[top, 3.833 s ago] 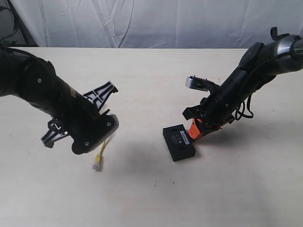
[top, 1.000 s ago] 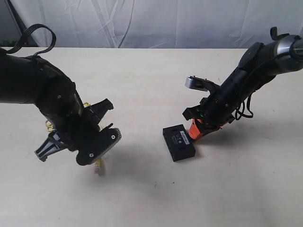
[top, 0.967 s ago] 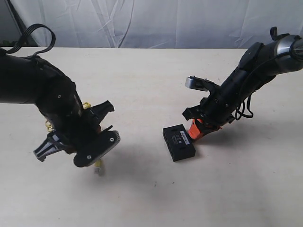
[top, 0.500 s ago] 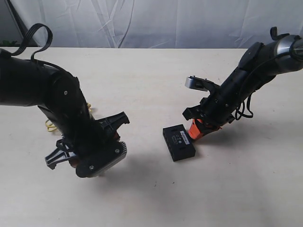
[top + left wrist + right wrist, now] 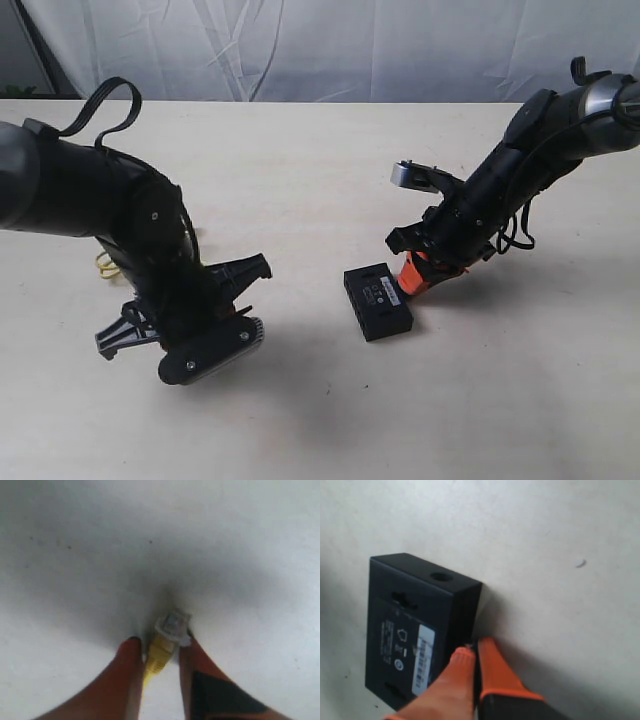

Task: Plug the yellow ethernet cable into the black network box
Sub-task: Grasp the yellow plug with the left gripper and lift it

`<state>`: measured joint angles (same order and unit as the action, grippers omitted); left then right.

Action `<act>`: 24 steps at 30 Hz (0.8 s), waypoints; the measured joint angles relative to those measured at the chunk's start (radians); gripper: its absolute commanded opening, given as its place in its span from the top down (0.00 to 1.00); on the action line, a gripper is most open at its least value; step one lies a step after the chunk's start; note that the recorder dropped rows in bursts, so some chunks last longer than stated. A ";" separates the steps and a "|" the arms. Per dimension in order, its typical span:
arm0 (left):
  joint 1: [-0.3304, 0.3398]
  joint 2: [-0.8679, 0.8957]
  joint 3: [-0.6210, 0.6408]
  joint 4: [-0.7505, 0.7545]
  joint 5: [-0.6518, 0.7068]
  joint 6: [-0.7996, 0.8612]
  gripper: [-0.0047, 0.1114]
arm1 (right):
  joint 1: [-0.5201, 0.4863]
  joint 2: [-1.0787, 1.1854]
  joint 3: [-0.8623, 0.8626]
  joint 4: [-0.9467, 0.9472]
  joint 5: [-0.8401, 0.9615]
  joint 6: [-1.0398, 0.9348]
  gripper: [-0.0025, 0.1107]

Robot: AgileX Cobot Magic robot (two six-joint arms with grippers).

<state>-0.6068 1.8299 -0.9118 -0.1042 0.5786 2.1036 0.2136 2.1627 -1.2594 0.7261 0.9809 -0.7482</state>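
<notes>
The yellow ethernet cable [image 5: 159, 656] lies on the table, its clear plug [image 5: 173, 625] just past my left gripper's [image 5: 157, 647] orange fingertips. Those fingers stand close on either side of the yellow boot behind the plug but do not hold it yet. In the exterior view the left gripper [image 5: 190, 335] hides the plug, and only a yellow loop [image 5: 102, 265] shows behind the arm. The black network box [image 5: 378, 300] lies flat with its white label up [image 5: 422, 657]. My right gripper [image 5: 472, 650] is shut on nothing, its orange tips [image 5: 408, 280] against the box's side wall.
The pale tabletop [image 5: 330, 160] stretches between the two arms. A white curtain [image 5: 330, 45] hangs behind the table's far edge. Black cables [image 5: 518, 225] hang off the right arm.
My left arm has swung down onto the table over the cable's plug, which showed beside it earlier. The right arm and the box have not moved.
</notes>
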 measured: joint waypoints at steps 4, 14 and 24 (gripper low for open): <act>0.000 0.002 0.000 -0.001 -0.015 -0.106 0.96 | 0.000 0.000 0.000 0.000 0.000 0.000 0.99; -0.073 0.004 -0.144 0.267 0.060 -1.245 0.96 | 0.000 0.000 0.000 -0.002 0.000 0.000 0.99; -0.090 0.073 -0.243 0.176 0.177 -1.575 0.96 | 0.000 0.000 0.000 -0.002 0.002 0.000 0.99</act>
<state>-0.6972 1.9027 -1.1544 0.0714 0.7555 0.5284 0.2136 2.1627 -1.2594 0.7242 0.9829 -0.7482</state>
